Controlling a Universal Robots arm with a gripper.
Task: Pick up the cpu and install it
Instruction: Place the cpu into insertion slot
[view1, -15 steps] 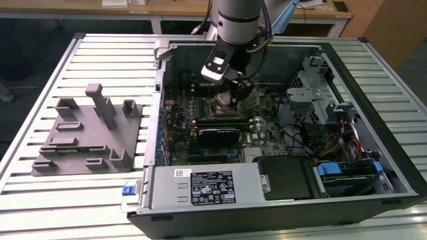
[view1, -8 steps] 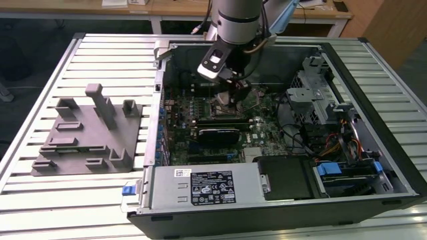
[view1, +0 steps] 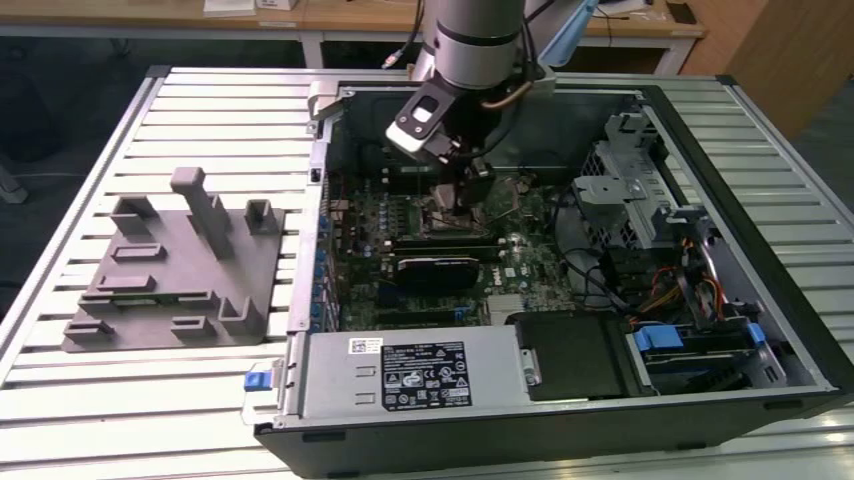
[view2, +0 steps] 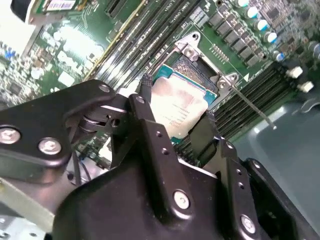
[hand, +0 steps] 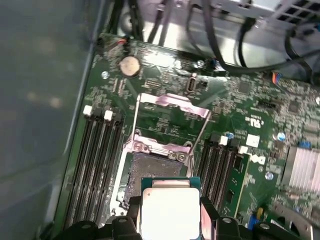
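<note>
The fingers (view2: 150, 132) are clamped on the cpu (view2: 180, 107), which sits between them just above the open socket (hand: 155, 170). It looks picked up but not yet seated.

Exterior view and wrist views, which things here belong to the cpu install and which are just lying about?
In the job:
cpu, held in the gripper
open socket
raised latch frame

Lying about:
grey fixture
power supply
drive cage
cables
coin battery
</note>
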